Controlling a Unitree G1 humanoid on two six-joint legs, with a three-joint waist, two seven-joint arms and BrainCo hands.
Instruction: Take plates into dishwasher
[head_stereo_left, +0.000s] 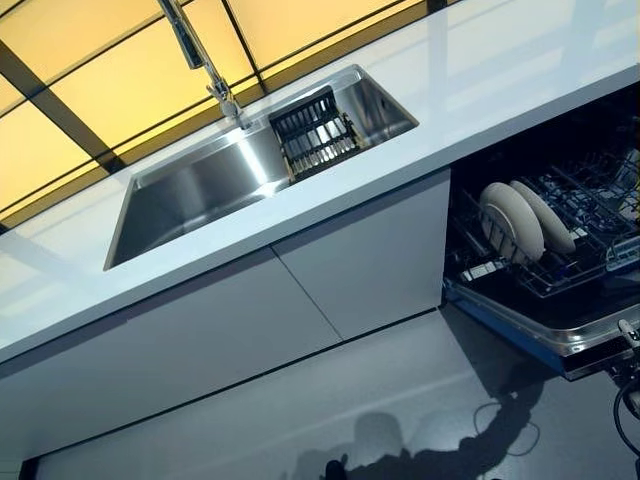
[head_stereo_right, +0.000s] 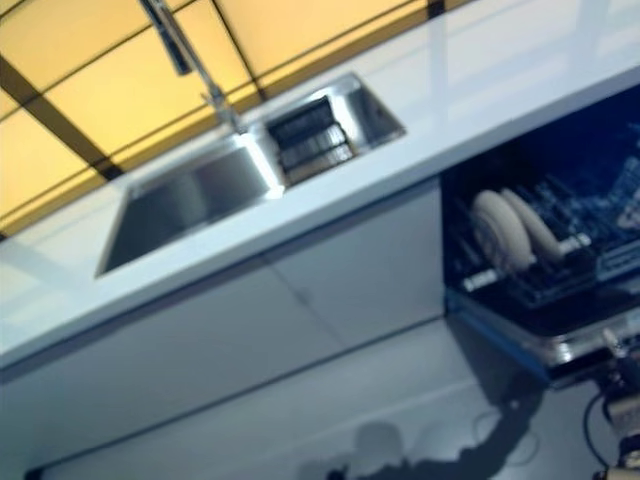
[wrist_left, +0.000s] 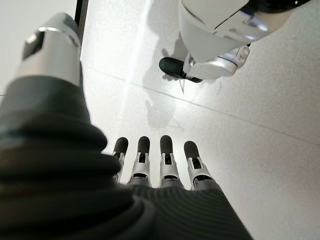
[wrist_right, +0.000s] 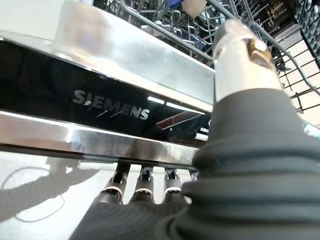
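Note:
Two white plates (head_stereo_left: 512, 222) stand upright side by side in the lower rack (head_stereo_left: 590, 262) of the open dishwasher at the right, under the counter. They also show in the right eye view (head_stereo_right: 500, 232). My right hand (wrist_right: 145, 187) reaches with straight fingers just under the edge of the dishwasher's open door (wrist_right: 100, 107) and holds nothing. My left hand (wrist_left: 155, 162) hangs over the pale floor with straight fingers and is empty. Neither hand shows clearly in the eye views.
A steel sink (head_stereo_left: 200, 190) with a tall tap (head_stereo_left: 205, 60) is set in the white counter (head_stereo_left: 480, 90). A dark dish rack (head_stereo_left: 315, 132) sits in the sink's right end. White cabinet fronts (head_stereo_left: 350, 270) run below the counter.

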